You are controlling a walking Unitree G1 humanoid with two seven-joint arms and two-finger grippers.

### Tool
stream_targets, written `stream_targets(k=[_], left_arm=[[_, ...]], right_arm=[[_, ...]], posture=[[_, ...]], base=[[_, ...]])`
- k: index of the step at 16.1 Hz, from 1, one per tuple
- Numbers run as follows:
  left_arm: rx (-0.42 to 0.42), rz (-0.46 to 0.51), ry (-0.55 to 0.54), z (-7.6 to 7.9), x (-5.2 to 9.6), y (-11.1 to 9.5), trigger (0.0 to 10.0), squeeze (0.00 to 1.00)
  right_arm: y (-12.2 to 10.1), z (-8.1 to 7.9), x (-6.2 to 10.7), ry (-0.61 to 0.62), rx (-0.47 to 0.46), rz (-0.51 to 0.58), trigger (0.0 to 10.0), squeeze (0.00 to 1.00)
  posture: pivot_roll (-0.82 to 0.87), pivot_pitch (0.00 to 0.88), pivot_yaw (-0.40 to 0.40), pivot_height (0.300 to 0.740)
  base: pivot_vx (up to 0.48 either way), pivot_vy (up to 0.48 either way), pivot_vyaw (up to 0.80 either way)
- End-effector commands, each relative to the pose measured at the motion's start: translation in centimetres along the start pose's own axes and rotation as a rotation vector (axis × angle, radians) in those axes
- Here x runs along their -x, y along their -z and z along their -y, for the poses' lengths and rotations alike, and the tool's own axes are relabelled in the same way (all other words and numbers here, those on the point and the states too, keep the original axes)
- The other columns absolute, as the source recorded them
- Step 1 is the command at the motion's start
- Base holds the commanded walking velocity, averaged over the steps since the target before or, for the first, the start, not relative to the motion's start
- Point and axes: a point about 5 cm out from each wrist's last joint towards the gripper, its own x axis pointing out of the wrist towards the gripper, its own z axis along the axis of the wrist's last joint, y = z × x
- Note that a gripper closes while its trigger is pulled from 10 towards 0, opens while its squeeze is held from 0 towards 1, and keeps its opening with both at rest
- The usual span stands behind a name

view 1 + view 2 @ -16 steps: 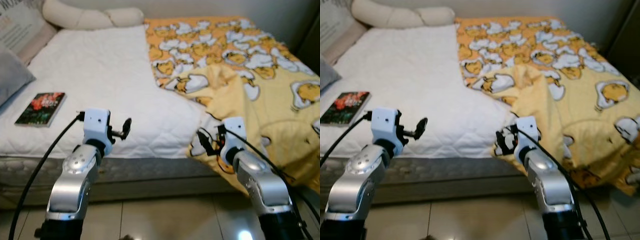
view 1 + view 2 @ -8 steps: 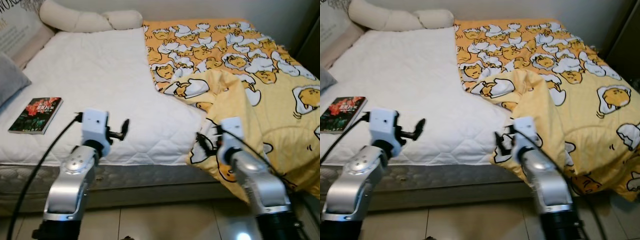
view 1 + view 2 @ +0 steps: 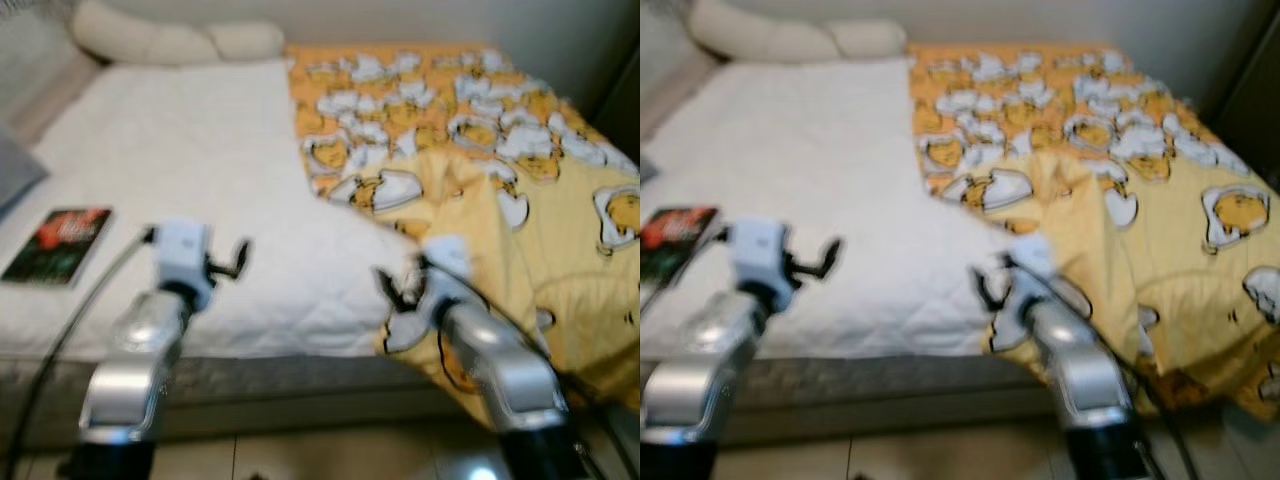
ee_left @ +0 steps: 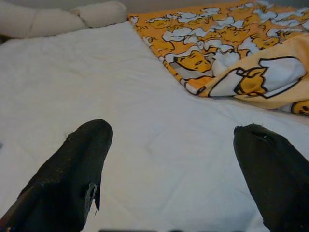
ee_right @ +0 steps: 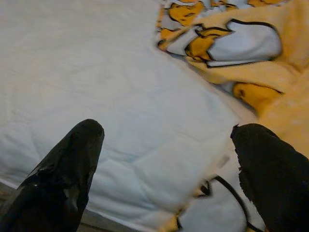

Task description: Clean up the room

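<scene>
A yellow and orange blanket [image 3: 500, 170] with a cartoon print covers the right half of the bed, bunched and hanging over the front edge. A book [image 3: 58, 243] with a dark red cover lies on the white mattress [image 3: 180, 150] near the front left. My left gripper [image 3: 238, 258] is held open above the mattress's front part, nothing between its fingers [image 4: 79, 174]. Over the mattress edge, my right gripper [image 3: 395, 295] stands open next to the blanket's hanging corner [image 5: 227, 46], one finger [image 5: 275, 179] close to the fabric.
A long cream pillow [image 3: 170, 40] lies along the head of the bed. A grey cushion [image 3: 15, 170] sits at the far left. Pale floor tiles [image 3: 330, 455] lie below the bed's front edge. The eye views are blurred.
The eye views have blurred and shifted a little, so the camera is moving. My right gripper sits slightly further left by the blanket's corner. Both grippers stay open.
</scene>
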Motion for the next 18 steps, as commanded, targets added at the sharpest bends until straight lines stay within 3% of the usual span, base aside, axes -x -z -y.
stream_targets(k=[1,9,13,17,18], left_arm=[[0.006,0.005,0.028,0.7,-0.2,-0.1,10.0,1.00],[-0.008,0.003,0.035,0.8,-0.2,-0.1,10.0,1.00],[-0.023,-0.009,0.099,1.2,0.7,0.1,10.0,1.00],[-0.044,-0.020,0.177,2.1,1.3,0.7,10.0,1.00],[-0.063,-0.031,0.247,2.6,1.5,0.6,10.0,1.00]], right_arm=[[0.0,1.3,0.3,0.042,0.011,-0.002,10.0,1.00],[0.1,1.3,0.3,0.035,0.021,-0.012,10.0,1.00],[0.8,2.0,0.7,0.102,0.041,-0.046,10.0,1.00],[2.7,2.9,-0.4,0.204,0.048,-0.179,10.0,1.00],[3.3,3.1,-1.6,0.228,0.063,-0.240,10.0,1.00]], posture=[[-0.03,0.000,0.022,0.740],[-0.03,0.000,0.024,0.740],[-0.06,0.000,0.050,0.740],[-0.05,0.000,0.052,0.740],[-0.04,0.000,0.061,0.740]], base=[[0.364,0.000,0.00],[0.348,0.000,0.00],[0.000,0.000,0.00],[0.000,0.000,0.00],[0.000,0.000,0.00]])
